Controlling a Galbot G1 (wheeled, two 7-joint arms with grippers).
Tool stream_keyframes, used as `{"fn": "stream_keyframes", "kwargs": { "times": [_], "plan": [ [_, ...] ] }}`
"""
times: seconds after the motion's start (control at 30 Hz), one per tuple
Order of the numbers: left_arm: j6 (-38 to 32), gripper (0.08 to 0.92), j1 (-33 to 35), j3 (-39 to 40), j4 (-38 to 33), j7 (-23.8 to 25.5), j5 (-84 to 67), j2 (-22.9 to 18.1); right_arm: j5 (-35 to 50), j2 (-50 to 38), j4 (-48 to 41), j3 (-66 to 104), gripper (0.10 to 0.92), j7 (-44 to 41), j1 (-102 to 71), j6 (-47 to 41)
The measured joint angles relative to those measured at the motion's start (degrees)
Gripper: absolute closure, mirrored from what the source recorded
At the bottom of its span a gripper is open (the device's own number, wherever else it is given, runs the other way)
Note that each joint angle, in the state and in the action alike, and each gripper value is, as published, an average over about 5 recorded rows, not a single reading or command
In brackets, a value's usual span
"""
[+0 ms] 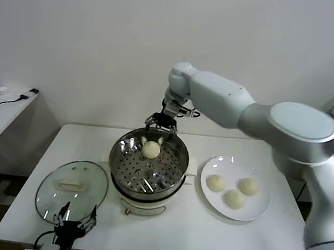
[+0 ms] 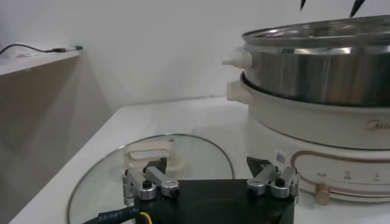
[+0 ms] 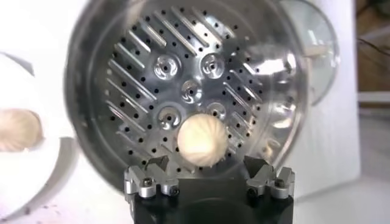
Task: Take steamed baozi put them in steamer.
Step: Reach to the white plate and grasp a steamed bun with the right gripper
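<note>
In the head view, the right pincer [image 1: 157, 126] is hanging over the far rim of the steamer [image 1: 149, 166], its fingers spread apart and gripping nothing. Just below and in front of it, one steamed baozi [image 1: 150, 149] is lying on the perforated tray, free of the fingers. Well off to the pincer's right, three more baozi [image 1: 235, 190] are sitting on a white plate [image 1: 253, 212] on the bench [image 1: 203, 230]. The left pincer [image 1: 74, 226] is idling at the near edge of the bench, fingers splayed and empty, just above the near rim of a glass lid [image 1: 72, 188].

In the left wrist view, the left pincer [image 2: 210, 182] is standing open with nothing between its fingers; the glass lid [image 2: 103, 173] is lying flat directly ahead of it, and the steamer [image 2: 317, 79] is rising on its white base close beside it.

In the right wrist view, the right pincer [image 3: 209, 176] is gaping wide and holding nothing. The baozi [image 3: 202, 140] is resting on the steamer's [image 3: 183, 79] holed tray just beyond the fingertips, between them but untouched. Another baozi [image 3: 18, 129] is showing on the plate [image 3: 36, 176] outside the pot.
</note>
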Motion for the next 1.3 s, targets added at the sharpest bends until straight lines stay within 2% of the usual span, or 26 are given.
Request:
{"fn": "stream_keyframes", "kwargs": {
  "times": [0.4,0.63,0.87,1.3],
  "plan": [
    [0.0,0.177,-0.2,0.2,0.0,0.0,0.2,0.0,14.1,-22.4,22.4,-20.3,0.203,5.8,13.0,-27.3],
    [0.0,0.177,-0.2,0.3,0.0,0.1,0.5,-0.5,18.9,-29.9,29.8,-22.6,0.203,11.0,10.2,-40.2],
    [-0.2,0.177,0.2,0.3,0.0,0.1,1.0,-1.0,18.6,-31.8,29.3,-18.6,0.203,14.5,2.2,-47.5],
    [-0.6,0.177,1.1,0.3,-0.1,0.1,1.3,-1.4,16.1,-27.4,19.3,-8.4,0.203,17.2,-12.4,-52.4]
  ]
}}
